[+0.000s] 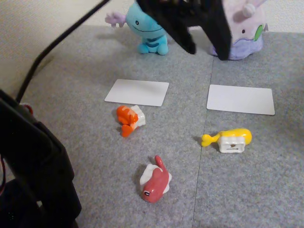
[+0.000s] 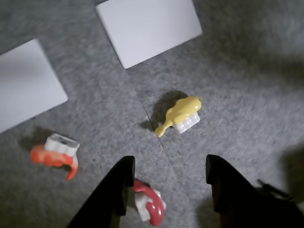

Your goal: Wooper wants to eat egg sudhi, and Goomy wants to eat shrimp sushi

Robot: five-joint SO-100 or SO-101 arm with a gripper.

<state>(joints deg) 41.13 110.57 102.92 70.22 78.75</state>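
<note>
Surface is a grey carpet-ish mat, w/ a seam running near-to-far right of centre in the fixed view. At the far edge sit Wooper on the left and Goomy on the right. Nearer, two white cards: one in front of Wooper, the other in front of Goomy. Closer still, shrimp sushi on its side at left, egg sudhi at right, and a red fish sushi nearest, btw them.
</note>
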